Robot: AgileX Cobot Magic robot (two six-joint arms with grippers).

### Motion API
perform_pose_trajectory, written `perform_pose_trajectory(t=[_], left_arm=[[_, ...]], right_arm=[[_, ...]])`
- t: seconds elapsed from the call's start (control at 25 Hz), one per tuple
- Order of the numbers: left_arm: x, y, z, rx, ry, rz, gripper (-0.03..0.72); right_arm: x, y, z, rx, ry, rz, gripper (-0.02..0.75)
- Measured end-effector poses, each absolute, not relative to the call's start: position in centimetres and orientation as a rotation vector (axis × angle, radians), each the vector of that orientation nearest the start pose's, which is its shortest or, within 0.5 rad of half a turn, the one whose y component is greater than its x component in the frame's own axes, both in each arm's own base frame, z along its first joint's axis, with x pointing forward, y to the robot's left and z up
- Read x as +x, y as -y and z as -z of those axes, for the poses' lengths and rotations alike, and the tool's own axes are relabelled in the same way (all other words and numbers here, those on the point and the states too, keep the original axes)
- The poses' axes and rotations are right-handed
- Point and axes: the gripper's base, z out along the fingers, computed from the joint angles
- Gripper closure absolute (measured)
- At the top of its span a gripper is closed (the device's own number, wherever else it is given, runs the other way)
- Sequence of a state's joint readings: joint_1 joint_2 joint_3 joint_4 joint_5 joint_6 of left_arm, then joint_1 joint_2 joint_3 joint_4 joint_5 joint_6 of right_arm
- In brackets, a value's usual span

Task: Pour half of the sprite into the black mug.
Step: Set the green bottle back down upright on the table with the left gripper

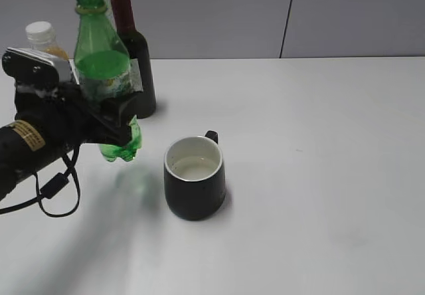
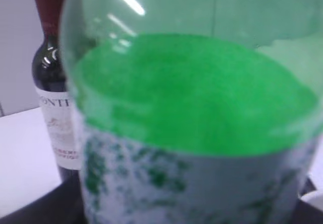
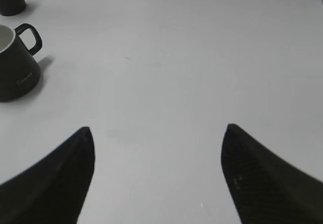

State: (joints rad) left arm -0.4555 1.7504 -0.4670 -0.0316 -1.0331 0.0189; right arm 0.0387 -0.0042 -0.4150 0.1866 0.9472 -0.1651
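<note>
Mug first: your black mug (image 1: pixel 194 179) sits upright on the surface (image 1: pixel 319 175), some liquid in it, handle pointing away. Just left of it your left gripper (image 1: pixel 118 119) is clamped on the sprite (image 1: pixel 103 69), held upright and clear of the surface, cap off; your right gripper (image 3: pixel 156 173) hangs with fingers wide apart over bare surface. Behind the sprite stand the wine bottle (image 1: pixel 136 62) and the juice bottle (image 1: pixel 43 37).

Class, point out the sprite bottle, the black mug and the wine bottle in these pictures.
sprite bottle (image 1: pixel 101 62): exterior view, green shoulder above the label.
black mug (image 1: pixel 194 192): exterior view, outer front wall.
wine bottle (image 1: pixel 141 56): exterior view, dark shoulder below the red capsule.
</note>
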Motion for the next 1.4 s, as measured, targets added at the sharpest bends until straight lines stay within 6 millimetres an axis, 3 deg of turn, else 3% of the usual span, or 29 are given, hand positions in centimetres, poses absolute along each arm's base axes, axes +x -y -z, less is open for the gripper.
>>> perform_pose_trajectory(t=[0.16,0.32,0.68,0.96,1.4], left_arm=[[27.2,12.4,-16.5,0.374,-1.634,0.433,0.242],[29.0,13.7,-17.5,0.414,-1.563,0.5,0.242],[35.2,17.4,-17.9,0.551,-1.525,0.565,0.242],[38.5,19.2,-16.4,0.561,-1.547,0.576,0.242],[40.6,22.8,-12.3,0.613,-1.571,0.61,0.242]], right_arm=[[0.7,-1.4,-26.3,-0.191,-1.992,-0.141,0.146],[0.7,-1.4,-26.3,-0.191,-1.992,-0.141,0.146],[0.7,-1.4,-26.3,-0.191,-1.992,-0.141,0.146],[0.7,-1.4,-26.3,-0.191,-1.992,-0.141,0.146],[0.7,-1.4,-26.3,-0.191,-1.992,-0.141,0.146]])
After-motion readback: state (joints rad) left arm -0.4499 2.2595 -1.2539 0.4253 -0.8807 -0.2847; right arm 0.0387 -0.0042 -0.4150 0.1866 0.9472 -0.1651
